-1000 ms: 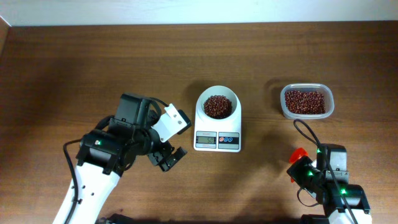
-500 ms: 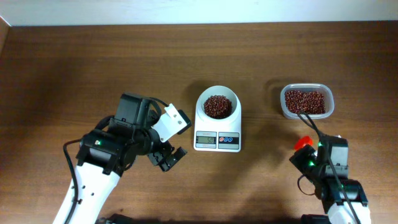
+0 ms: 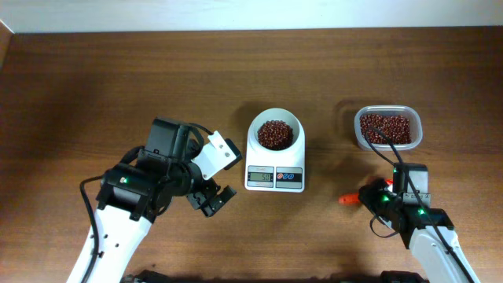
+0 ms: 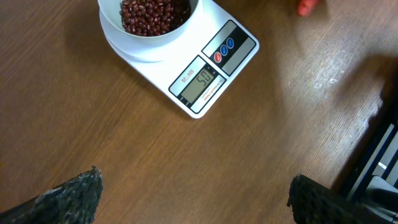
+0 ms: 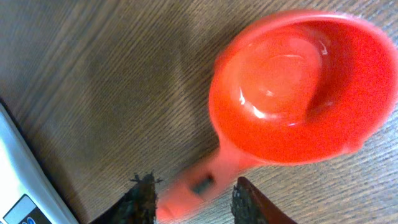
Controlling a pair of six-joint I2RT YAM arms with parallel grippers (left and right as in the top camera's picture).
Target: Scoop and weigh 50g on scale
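While the white scale (image 3: 253, 159) is seen at the middle of the table (image 3: 94, 79), with a grey display and three small buttons on its near edge, its round bowl is filled with beans (image 3: 274, 134), small dark red-brown grains heaped together. The left gripper (image 4: 193, 200) is held wide open and empty, left of it. The empty orange scoop (image 5: 298, 87) is flanked at its handle by the right gripper (image 5: 196, 200); whether it is clamped cannot be told.

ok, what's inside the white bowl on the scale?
Small dark red-brown beans lie heaped in the round white bowl atop the white digital kitchen scale. They cover the bowl's floor; nothing beneath shows.
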